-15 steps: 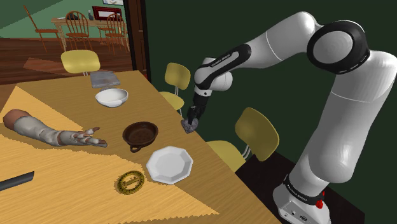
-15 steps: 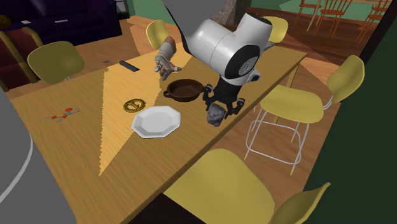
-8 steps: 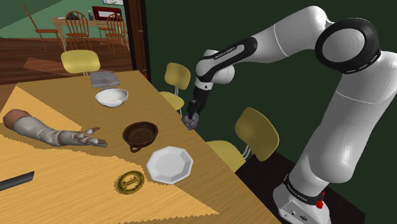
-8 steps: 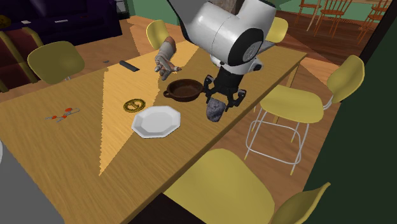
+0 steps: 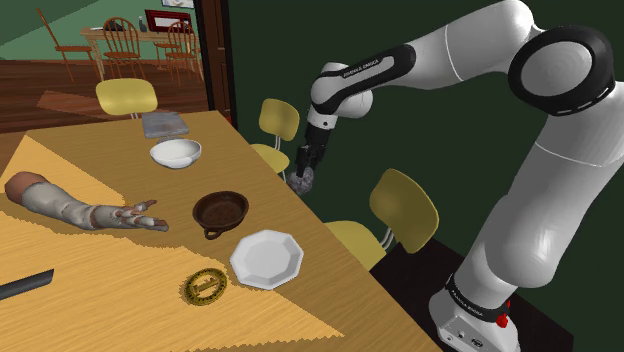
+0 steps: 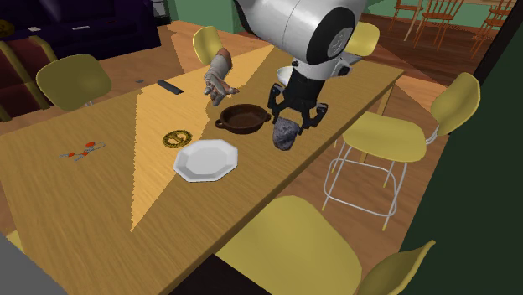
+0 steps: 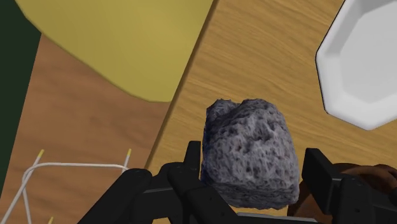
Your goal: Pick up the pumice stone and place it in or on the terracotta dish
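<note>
Now the gripper [image 5: 303, 172] has risen from where it was a second ago, and the grey, pitted pumice stone [image 5: 301, 181] has come up with it: half a second back the stone hung just above the wooden table [image 5: 120, 300] near its edge, and it now hangs well clear of the wood. The black fingers [image 7: 193, 160] stand partly closed, clamped on the stone's two sides. That suggests the pick-up is done and the carry is what remains. In the shoulder view the dark brown, two-handled dish [image 5: 221, 211] waits at about eight o'clock from the stone, apart from it and empty. I count one stone, one brown dish, one white plate [image 5: 266, 258] at four o'clock from the dish, and one white bowl [image 5: 175, 153] at eleven o'clock.
</note>
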{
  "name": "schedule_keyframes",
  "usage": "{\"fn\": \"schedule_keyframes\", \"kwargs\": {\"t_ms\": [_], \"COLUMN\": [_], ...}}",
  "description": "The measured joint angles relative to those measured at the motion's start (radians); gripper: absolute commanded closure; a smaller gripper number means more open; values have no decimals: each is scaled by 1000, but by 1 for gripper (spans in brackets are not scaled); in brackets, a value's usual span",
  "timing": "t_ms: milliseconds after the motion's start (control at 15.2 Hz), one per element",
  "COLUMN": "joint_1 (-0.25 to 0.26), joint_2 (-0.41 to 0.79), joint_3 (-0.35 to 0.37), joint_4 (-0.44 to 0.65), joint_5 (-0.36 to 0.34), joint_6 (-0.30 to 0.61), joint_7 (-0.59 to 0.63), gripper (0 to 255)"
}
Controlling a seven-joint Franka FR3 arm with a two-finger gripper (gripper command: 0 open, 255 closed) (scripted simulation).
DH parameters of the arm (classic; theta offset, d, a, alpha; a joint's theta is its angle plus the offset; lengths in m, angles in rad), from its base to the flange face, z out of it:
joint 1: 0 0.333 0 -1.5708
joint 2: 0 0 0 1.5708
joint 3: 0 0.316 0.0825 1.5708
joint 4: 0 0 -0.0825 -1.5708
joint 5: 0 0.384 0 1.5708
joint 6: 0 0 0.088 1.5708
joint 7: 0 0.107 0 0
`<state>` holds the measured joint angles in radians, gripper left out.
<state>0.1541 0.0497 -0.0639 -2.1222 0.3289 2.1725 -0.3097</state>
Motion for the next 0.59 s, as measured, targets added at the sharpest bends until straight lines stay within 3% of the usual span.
{"fn": "schedule_keyframes", "kwargs": {"t_ms": [594], "joint_1": [11], "joint_2": [-22], "joint_3": [10], "joint_4": [86], "joint_5": [-22], "joint_6": [-97], "joint_7": [60], "gripper": [255]}}
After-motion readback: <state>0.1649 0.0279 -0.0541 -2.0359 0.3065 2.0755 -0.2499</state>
